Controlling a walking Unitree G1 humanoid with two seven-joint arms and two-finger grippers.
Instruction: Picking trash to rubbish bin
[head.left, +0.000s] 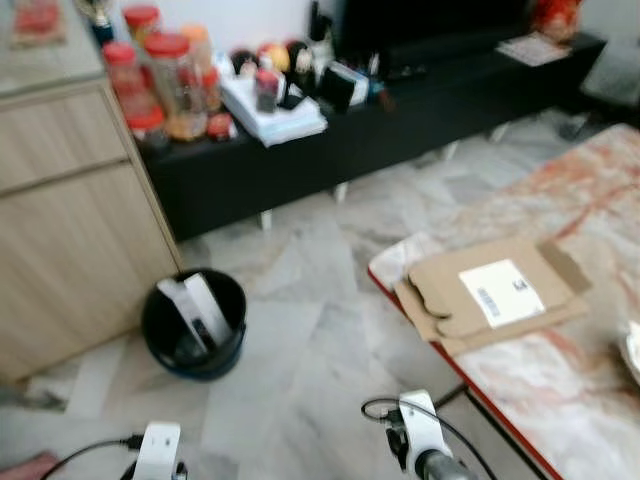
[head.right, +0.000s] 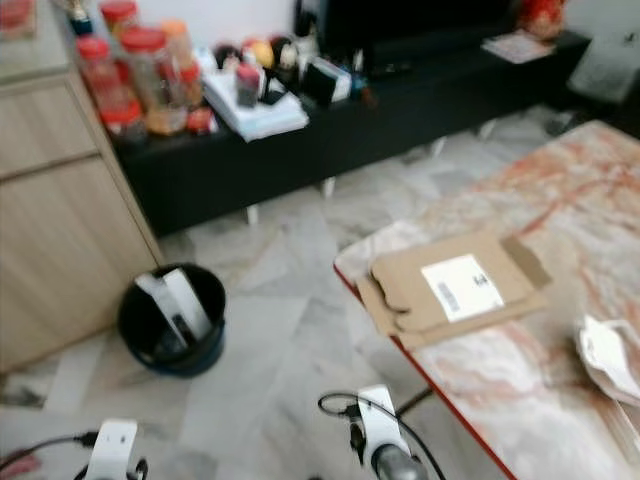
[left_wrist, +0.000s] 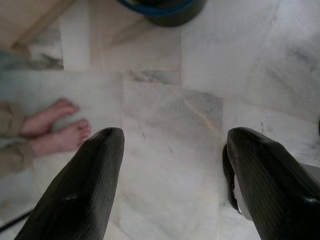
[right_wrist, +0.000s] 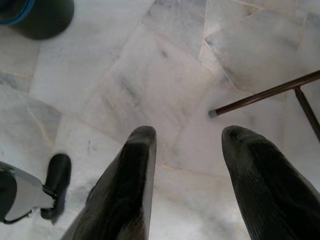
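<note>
The left tool (left_wrist: 172, 165) hangs low over the floor (left_wrist: 165, 125) with its two black fingers (left_wrist: 85, 190) wide apart and nothing between them. A person's bare feet (left_wrist: 57, 130) stand on the floor near it. The right tool (right_wrist: 187, 170) also hangs over the floor, its fingers apart and holding nothing, with a thin dark leg (right_wrist: 265, 94) of the counter close by. The bin (head.left: 194, 322) sits on the floor ahead, beside a pale wood cupboard (head.left: 70, 230), and a white thing (head.left: 196, 312) leans inside it. To the right is the counter (head.left: 560, 370) with a red edge. A flat brown box (head.left: 495, 292) with a white label (head.left: 501, 291) lies near its corner, and crumpled white trash (head.right: 608, 358) lies farther along. Behind, a long black shelf (head.left: 330, 140) holds jars (head.left: 160, 85), books (head.left: 272, 115) and small things. The open floor lies between the tools and the bin.
</note>
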